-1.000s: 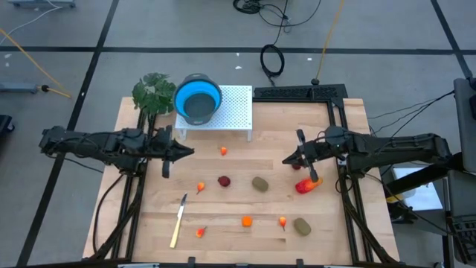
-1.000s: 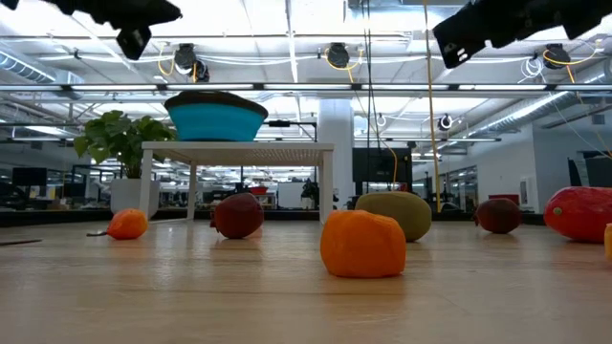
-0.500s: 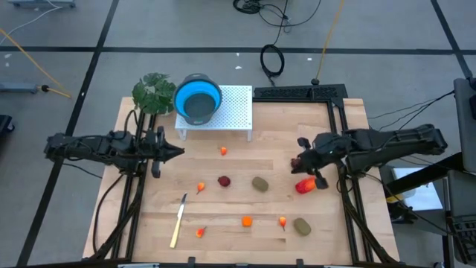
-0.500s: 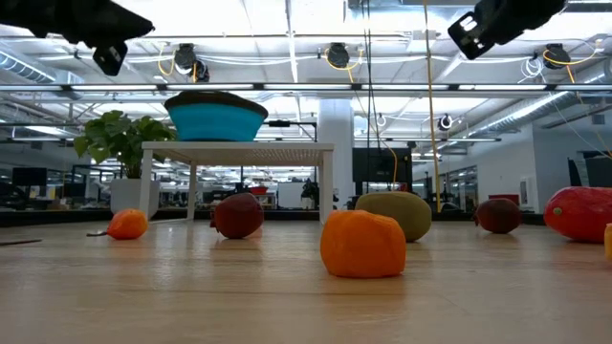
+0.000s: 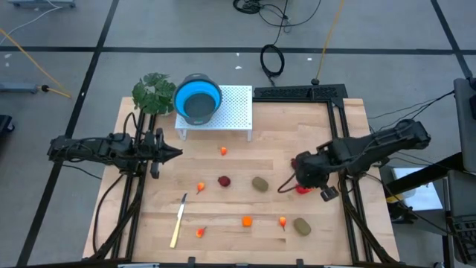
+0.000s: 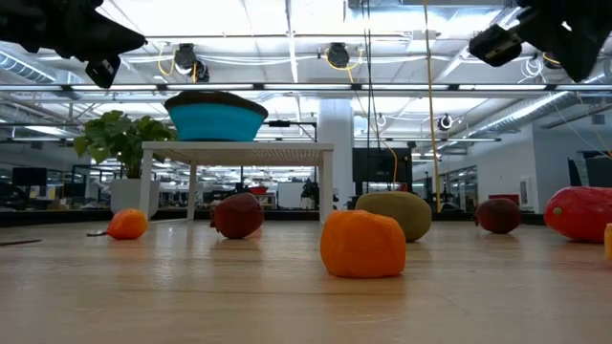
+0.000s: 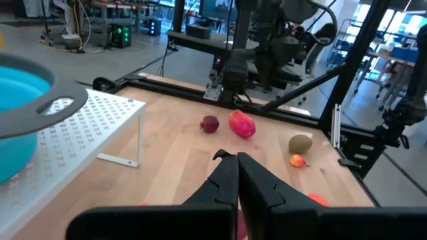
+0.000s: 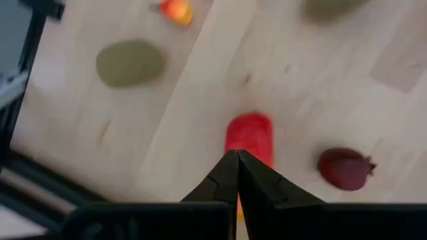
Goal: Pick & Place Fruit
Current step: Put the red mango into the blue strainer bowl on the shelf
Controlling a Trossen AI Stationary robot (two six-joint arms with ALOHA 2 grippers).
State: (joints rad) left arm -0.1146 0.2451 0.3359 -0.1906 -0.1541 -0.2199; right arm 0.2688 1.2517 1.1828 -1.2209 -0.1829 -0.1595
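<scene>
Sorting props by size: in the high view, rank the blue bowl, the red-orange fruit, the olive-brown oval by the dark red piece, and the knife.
1. Blue bowl
2. Knife, longest but thin
3. Olive-brown oval
4. Red-orange fruit, unsure: the right gripper partly covers it

Left hand [image 7: 237, 157] pinched closed — ahead, red-orange fruit [image 7: 242, 125] beside dark red fruit [image 7: 209, 124].

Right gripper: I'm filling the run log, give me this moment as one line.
right gripper: shut, empty, above red-orange piece | left gripper: shut, empty, waiting near white stand | fruit: all on table
</scene>
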